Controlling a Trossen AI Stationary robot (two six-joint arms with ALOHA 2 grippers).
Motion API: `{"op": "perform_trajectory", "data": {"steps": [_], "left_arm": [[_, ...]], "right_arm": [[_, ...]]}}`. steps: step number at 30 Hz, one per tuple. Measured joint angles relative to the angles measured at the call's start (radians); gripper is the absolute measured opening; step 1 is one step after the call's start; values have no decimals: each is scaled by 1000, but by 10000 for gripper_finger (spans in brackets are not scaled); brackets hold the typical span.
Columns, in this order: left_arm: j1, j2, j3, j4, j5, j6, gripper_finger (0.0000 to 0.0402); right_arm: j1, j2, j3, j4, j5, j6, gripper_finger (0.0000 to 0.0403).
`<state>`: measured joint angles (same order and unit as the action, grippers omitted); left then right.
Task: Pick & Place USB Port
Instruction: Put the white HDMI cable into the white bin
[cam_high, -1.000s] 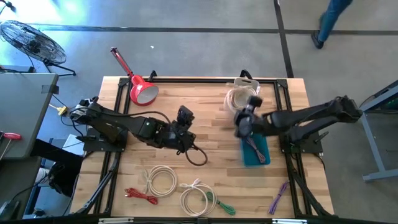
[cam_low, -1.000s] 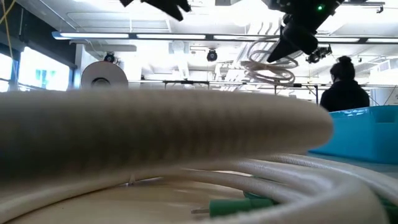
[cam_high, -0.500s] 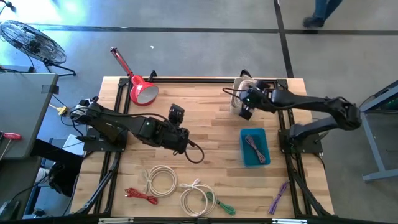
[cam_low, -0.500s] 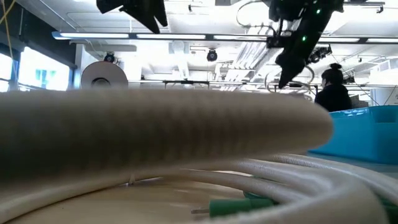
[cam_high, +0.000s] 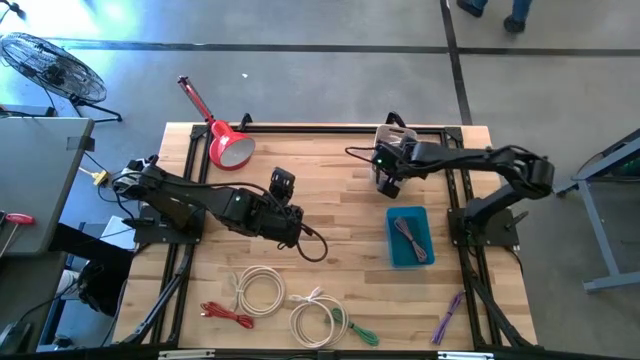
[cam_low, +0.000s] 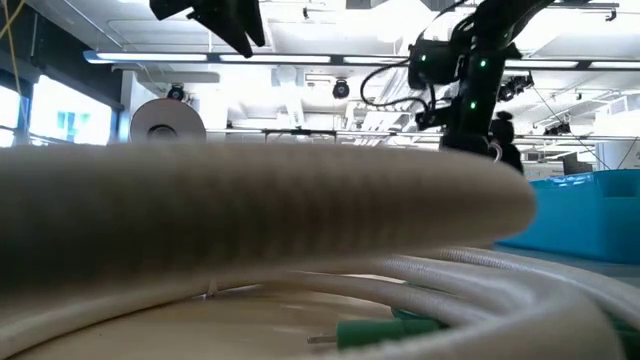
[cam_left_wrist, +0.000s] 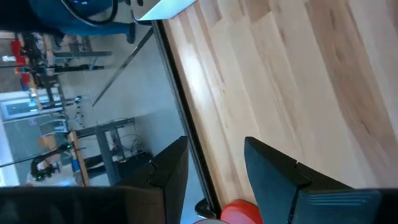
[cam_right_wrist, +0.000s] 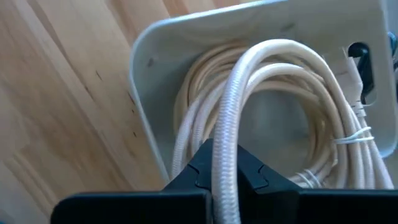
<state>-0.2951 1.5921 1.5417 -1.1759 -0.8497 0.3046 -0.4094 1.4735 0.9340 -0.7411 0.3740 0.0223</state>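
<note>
Cream braided USB cable (cam_right_wrist: 227, 149), coiled, hangs into white plastic bin (cam_right_wrist: 149, 62) at far edge of butcher-block table (cam_high: 340, 200). Right gripper (cam_right_wrist: 225, 165) pinches one loop over bin. Blue tray (cam_high: 409, 236) sits just in front of bin. Left gripper (cam_left_wrist: 214, 162) hovers mid-table, fingers parted, empty, near red lamp (cam_high: 228, 146).

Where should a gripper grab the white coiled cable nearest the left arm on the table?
Take the white coiled cable on its ring, jaws straddling the bundled strands, coming straight down. It lies flat as an open loop with bare wood inside, so one finger likely fits inside, one outside. Left gripper is open.
</note>
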Motion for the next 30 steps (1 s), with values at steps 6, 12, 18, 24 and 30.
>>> {"op": "perform_trajectory", "data": {"steps": [6, 12, 18, 24, 30], "left_arm": [[0, 0, 0, -2, 10, -17, 150], [0, 0, 0, -3, 11, -22, 150], [0, 0, 0, -3, 11, -26, 150], [0, 0, 0, -4, 14, -26, 150], [0, 0, 0, -6, 57, -25, 150]], "right_arm": [[-20, 38, 0, 6, -11, -6, 6], [-25, 40, 1, 21, -47, -22, 29], [-22, 40, 1, 21, -92, -7, 93], [-23, 40, 1, 28, -87, -3, 150], [-22, 35, 30, 10, -152, -23, 186]]}}
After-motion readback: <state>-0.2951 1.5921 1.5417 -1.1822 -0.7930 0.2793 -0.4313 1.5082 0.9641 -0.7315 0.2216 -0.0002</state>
